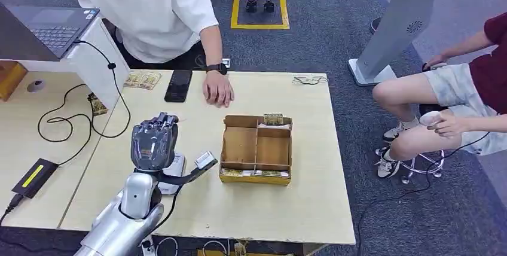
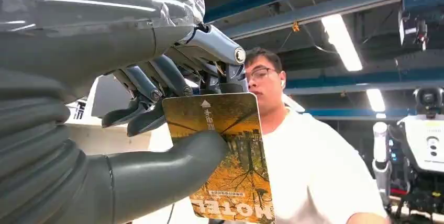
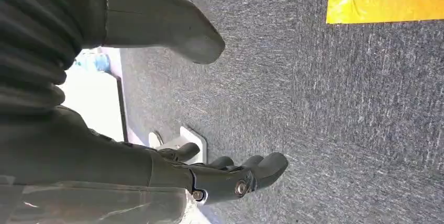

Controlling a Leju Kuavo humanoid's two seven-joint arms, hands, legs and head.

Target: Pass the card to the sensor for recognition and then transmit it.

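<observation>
My left hand (image 1: 154,142) is raised above the table's near left part, palm turned away from the head camera. In the left wrist view this hand (image 2: 131,130) pinches a yellow autumn-print hotel card (image 2: 228,156) between thumb and fingers, its face towards the camera. The sensor (image 1: 204,161), a flat white device, lies on the table just right of and below the hand. Beside a dark carpet floor hangs my right hand (image 3: 220,177), fingers apart and holding nothing.
A divided cardboard box (image 1: 256,148) holding cards sits right of the sensor. A person in white sits across the table, one hand (image 1: 218,91) resting on it beside a black phone (image 1: 178,85). Laptop (image 1: 54,26) and cables lie left. Another person (image 1: 460,97) sits at the right.
</observation>
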